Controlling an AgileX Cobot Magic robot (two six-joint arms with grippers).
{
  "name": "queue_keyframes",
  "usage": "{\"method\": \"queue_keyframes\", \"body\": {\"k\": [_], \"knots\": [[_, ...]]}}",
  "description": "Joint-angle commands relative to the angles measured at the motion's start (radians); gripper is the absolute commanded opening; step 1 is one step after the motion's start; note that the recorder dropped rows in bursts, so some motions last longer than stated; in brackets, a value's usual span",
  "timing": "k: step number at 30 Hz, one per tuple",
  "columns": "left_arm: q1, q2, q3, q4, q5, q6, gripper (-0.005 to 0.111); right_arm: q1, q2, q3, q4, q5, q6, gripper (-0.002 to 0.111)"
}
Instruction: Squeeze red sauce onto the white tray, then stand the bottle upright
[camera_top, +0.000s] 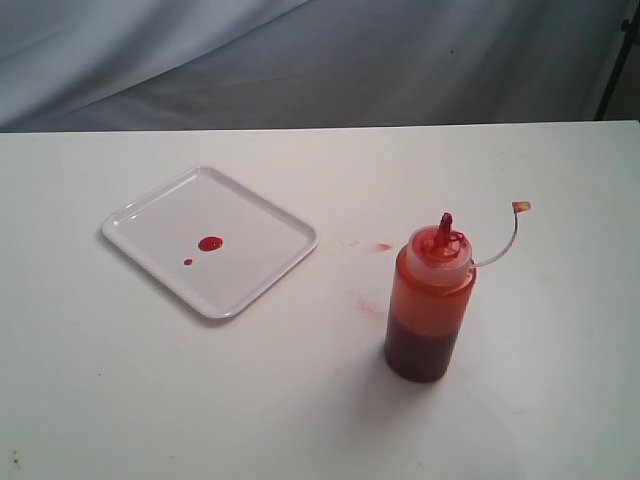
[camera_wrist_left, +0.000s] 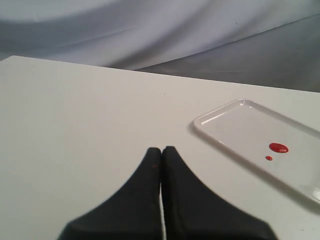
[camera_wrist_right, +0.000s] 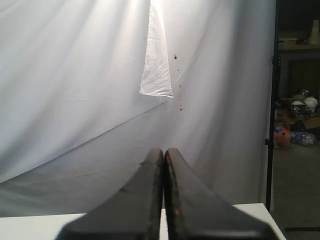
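Bottle (camera_top: 430, 305) upright, white tray (camera_wrist_left: 240, 127) apart from left tool (camera_wrist_left: 161, 149), jaws together

Red sauce (camera_top: 210, 244), white tray (camera_top: 262, 280), orange-red bottle (camera_top: 430, 300).

In the left wrist view, the white tray (camera_wrist_left: 235, 127) ran past the frame edge, 1 side unseen. Dim clutter (camera_wrist_right: 299, 125) beside the curtain (camera_wrist_right: 75, 100) was too small to identify, perhaps boxes.

No legible text, label, brand, number or sign in any view: none readable on the bottle (camera_top: 430, 310), the white tray (camera_top: 262, 238) or the table (camera_top: 150, 400).
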Motion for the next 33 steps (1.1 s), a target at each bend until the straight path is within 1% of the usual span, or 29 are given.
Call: {"method": "queue_keyframes", "body": {"k": [1, 19, 22, 24, 26, 33], "knots": [[0.003, -0.005, 0.006, 0.01, 0.005, -0.002, 0.0, 0.0, -0.007, 0.005, -0.004, 0.007, -0.003, 0.0], [0.003, -0.005, 0.006, 0.01, 0.007, -0.002, 0.0, 0.0, -0.007, 0.005, -0.004, 0.007, -0.003, 0.0], [0.003, -0.005, 0.006, -0.014, 0.007, 0.066, 0.0, 0.0, -0.007, 0.005, -0.004, 0.007, -0.003, 0.0], [0.003, -0.005, 0.006, -0.069, 0.007, 0.159, 0.0, 0.0, -0.007, 0.005, -0.004, 0.007, -0.003, 0.0], [0.003, -0.005, 0.006, -0.107, 0.007, 0.206, 0.0, 0.0, -0.007, 0.005, -0.004, 0.007, -0.003, 0.0], [0.003, -0.005, 0.006, -0.13, 0.005, 0.213, 0.0, 0.0, -0.007, 0.005, -0.004, 0.007, -0.003, 0.0]]}}
